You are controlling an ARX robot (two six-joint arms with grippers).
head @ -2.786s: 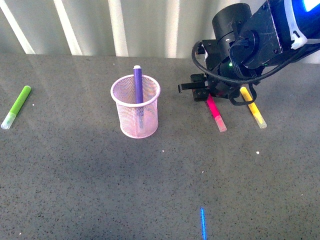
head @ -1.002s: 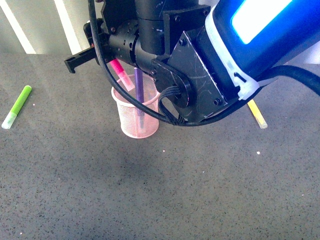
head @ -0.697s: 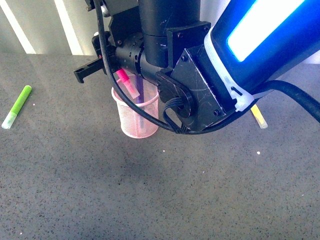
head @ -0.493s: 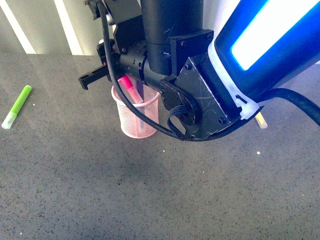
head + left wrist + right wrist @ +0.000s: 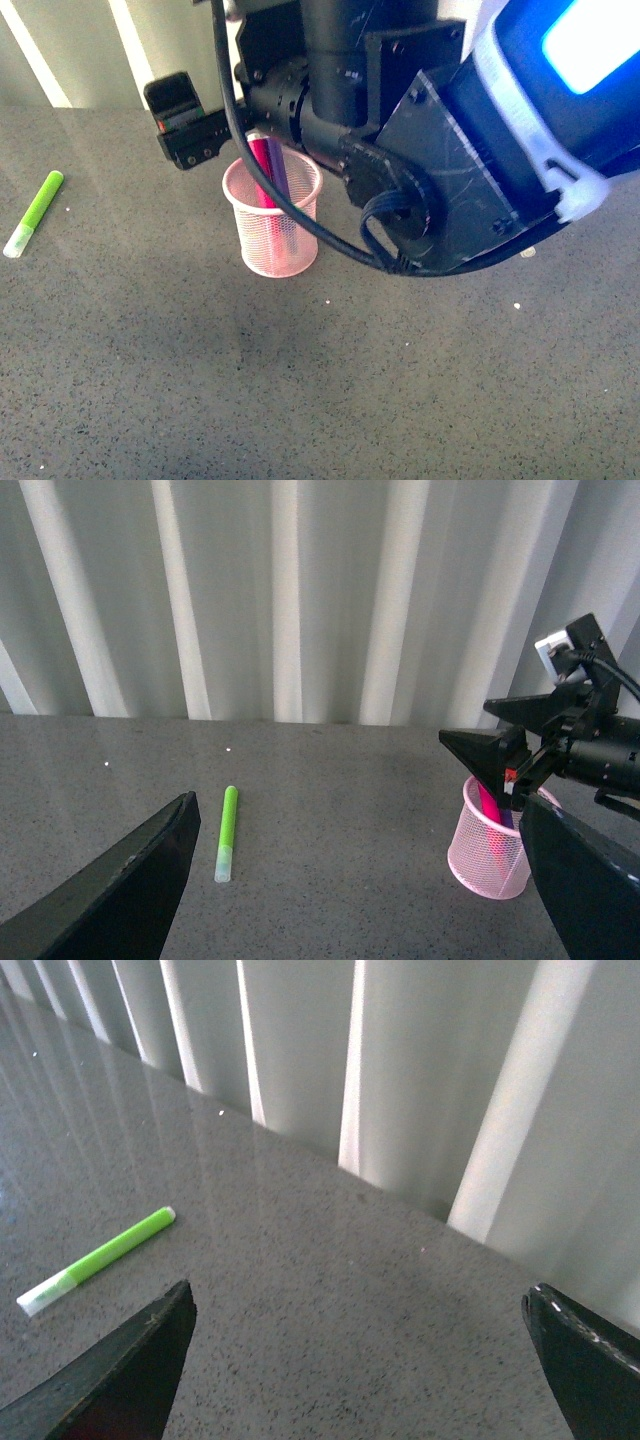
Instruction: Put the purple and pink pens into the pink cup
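Note:
The pink cup (image 5: 272, 228) stands upright on the grey table. The pink pen (image 5: 260, 172) and the purple pen (image 5: 280, 168) both stand inside it, leaning against each other. My right gripper (image 5: 195, 135) hangs open and empty just above the cup's rim, and its arm hides the cup's far side. In the left wrist view the cup (image 5: 490, 858) shows with the pink pen (image 5: 488, 805) and the purple pen (image 5: 508, 818) in it, under the right gripper (image 5: 465, 720). My left gripper (image 5: 360, 900) is open and empty, away from the cup. The right wrist view shows the right gripper (image 5: 360, 1380) holding nothing.
A lime-green marker (image 5: 32, 213) lies on the table far left of the cup, and also shows in the left wrist view (image 5: 227, 832) and the right wrist view (image 5: 95, 1260). The tip of a yellow marker (image 5: 527, 252) peeks out under the right arm. A ribbed white wall stands behind.
The right gripper carried the pink pen over the cup and let it go. The pen now stands in the cup beside the purple pen, and the gripper is empty.

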